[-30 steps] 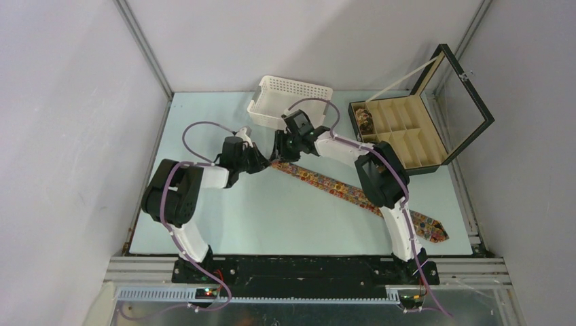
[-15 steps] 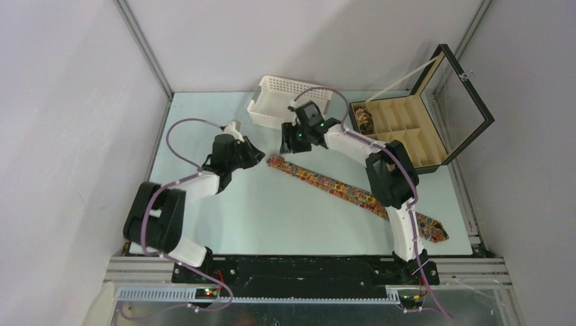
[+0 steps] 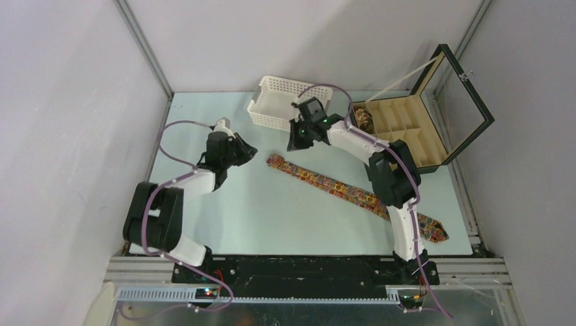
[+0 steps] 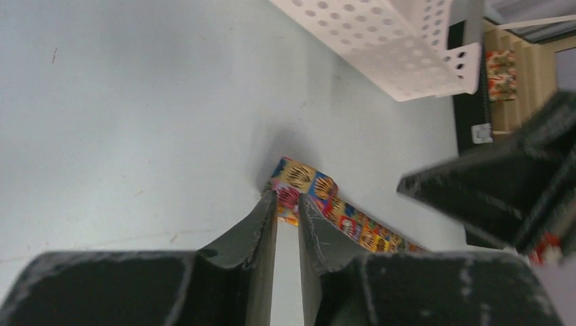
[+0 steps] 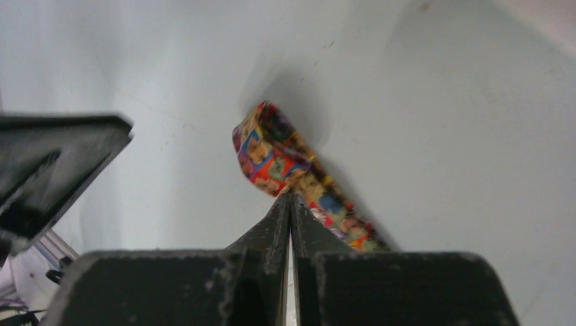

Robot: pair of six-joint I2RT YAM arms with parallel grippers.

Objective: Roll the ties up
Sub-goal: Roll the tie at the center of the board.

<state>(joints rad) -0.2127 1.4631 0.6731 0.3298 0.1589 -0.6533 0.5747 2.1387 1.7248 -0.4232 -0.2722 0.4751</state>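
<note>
From above, we see one tie [image 3: 339,187] lying flat on the table [image 3: 224,210]. It runs slanted from the middle toward the near right corner. A basket [image 3: 272,112] sits at the far edge, and an open box [image 3: 407,139] sits in the far right corner with a rolled tie [image 3: 365,121] in one far compartment. The left gripper [image 3: 250,151] and right gripper [image 3: 292,144] hang near the tie's middle end, not touching it. From the left wrist, we see the left gripper [image 4: 286,198] with its fingers a little apart and nothing between them. The tie [image 4: 319,197] lies just past the tips. From the right wrist, we see the right gripper [image 5: 291,197] with its fingers pressed together and holding nothing. The tie's [image 5: 272,156] end is folded over.
</note>
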